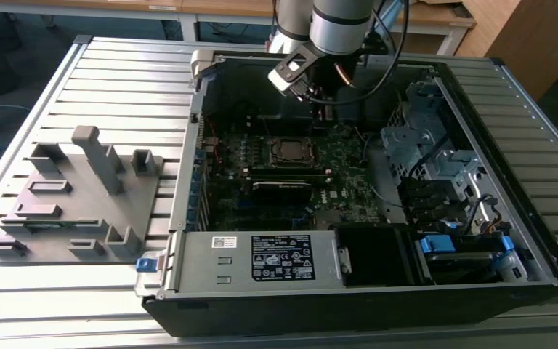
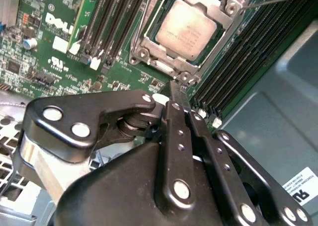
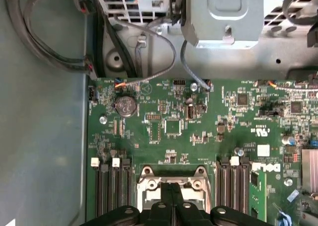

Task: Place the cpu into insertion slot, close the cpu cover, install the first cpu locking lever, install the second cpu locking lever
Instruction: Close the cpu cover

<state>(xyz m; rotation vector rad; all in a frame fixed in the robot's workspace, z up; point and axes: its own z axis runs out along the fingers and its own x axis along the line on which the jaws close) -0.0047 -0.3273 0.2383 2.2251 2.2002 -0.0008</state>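
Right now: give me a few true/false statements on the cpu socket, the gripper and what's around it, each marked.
1. The small flat grey square cpu sits in the silver-rimmed insertion slot. True.
2. The thin silver metal cpu cover lies down around the cpu. True.
3. The gripper is holding the cpu. False: it is shut and empty, with its tips beside the cover's edge.
4. The large grey power supply box lies outside on the slatted table. False: it is inside the black computer case.
5. The grey plastic fixture stands at the exterior view's right. False: it is at the left, beside the case.
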